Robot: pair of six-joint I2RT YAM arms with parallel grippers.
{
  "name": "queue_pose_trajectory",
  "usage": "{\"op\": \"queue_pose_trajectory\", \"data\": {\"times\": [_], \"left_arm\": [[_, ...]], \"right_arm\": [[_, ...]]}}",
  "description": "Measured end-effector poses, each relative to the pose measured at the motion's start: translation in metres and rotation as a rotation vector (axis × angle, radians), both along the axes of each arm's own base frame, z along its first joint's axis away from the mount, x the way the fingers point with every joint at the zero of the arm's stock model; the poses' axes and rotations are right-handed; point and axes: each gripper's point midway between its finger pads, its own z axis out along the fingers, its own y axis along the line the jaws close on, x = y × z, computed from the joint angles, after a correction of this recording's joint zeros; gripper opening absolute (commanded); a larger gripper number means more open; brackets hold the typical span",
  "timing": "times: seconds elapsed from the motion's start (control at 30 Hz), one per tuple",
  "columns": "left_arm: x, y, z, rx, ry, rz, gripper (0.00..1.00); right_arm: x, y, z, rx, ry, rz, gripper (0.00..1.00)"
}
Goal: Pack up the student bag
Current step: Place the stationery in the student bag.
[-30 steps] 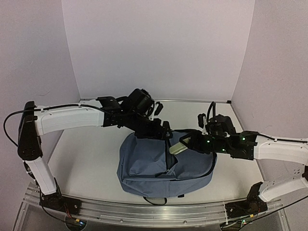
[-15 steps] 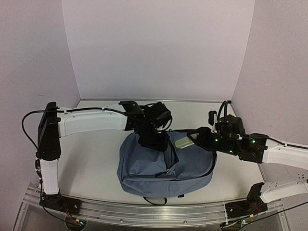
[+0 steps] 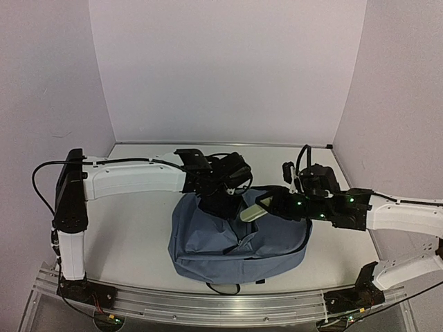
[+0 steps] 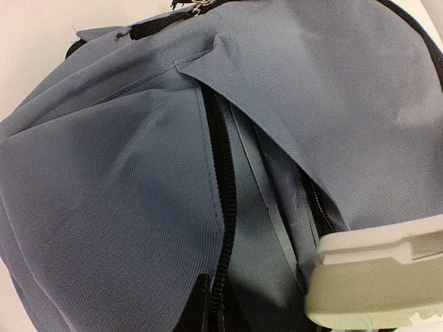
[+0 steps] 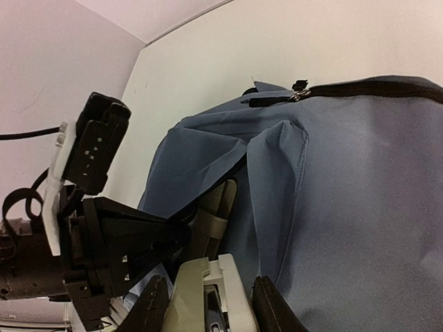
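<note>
The dusty-blue student bag lies flat in the middle of the table with its main zip open. My left gripper is shut on the zip edge of the opening, its dark fingertips pinching the fabric. My right gripper is shut on a cream plastic stapler-like object, whose tip sits at the mouth of the opening. In the right wrist view that object shows between the fingers, in front of the bag. It also shows in the left wrist view as the cream object.
An olive rolled item with a band lies inside the bag. The white tabletop is walled at the back and both sides. An aluminium rail runs along the near edge. A black strap edges the bag's right side.
My left gripper came down onto the bag's upper edge and went from open to shut on the zip edge. My right gripper, still holding the cream object, shifted right and then back left.
</note>
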Motion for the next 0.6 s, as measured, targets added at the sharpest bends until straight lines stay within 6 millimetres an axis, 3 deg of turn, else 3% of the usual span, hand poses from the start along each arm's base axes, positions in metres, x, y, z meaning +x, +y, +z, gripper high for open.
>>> {"op": "queue_pose_trajectory", "data": {"times": [0.3,0.47,0.6], "left_arm": [[0.000,0.005,0.014,-0.055,-0.041,0.002,0.00],[-0.001,0.007,0.019,-0.090,-0.059,0.003,0.00],[0.001,0.007,0.022,-0.100,-0.072,0.008,0.00]], "right_arm": [[0.004,0.027,-0.040,-0.043,0.072,0.054,0.00],[0.004,0.051,-0.050,-0.041,0.109,0.120,0.00],[0.000,0.075,-0.050,-0.016,0.132,0.195,0.20]]}}
